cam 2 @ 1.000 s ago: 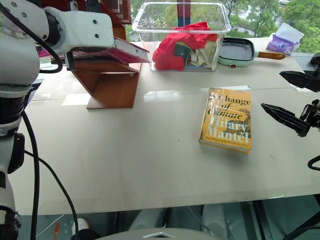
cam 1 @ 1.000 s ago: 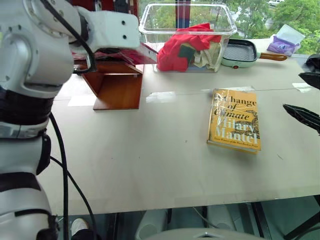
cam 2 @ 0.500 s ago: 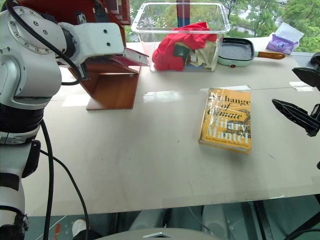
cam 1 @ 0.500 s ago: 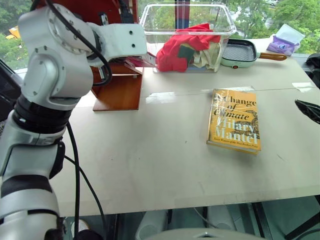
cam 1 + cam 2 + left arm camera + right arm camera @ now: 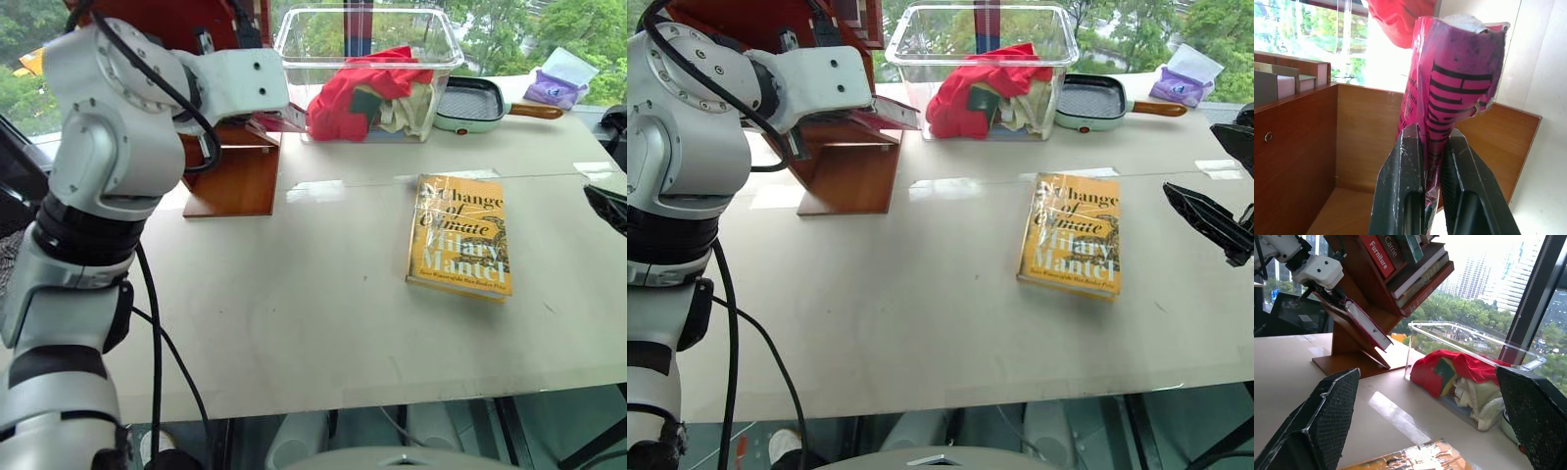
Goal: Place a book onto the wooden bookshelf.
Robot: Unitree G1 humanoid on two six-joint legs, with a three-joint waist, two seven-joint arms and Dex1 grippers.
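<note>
The pink book (image 5: 1459,73) is clamped at its lower edge by my left gripper (image 5: 1432,134), which is shut on it. In the right wrist view the book (image 5: 1359,320) leans at a slant on top of the lowest slanted board of the wooden bookshelf (image 5: 1347,357), its far end over the base board. From the head views the book's corner (image 5: 884,116) pokes out past my left wrist, above the shelf's foot (image 5: 235,176). My right gripper (image 5: 1227,181) hangs open at the table's right edge, holding nothing.
A yellow "Hilary Mantel" book (image 5: 458,235) lies flat right of the table's centre. Behind it stand a clear plastic bin (image 5: 294,49) with red cloth, a green pan (image 5: 470,103) and a purple packet (image 5: 558,83). Other books (image 5: 1400,254) fill the upper shelves.
My left arm has dropped a little and rolled, bringing the pink book lower and steeper against the shelf. The right gripper has shifted only a little at the right edge of view.
</note>
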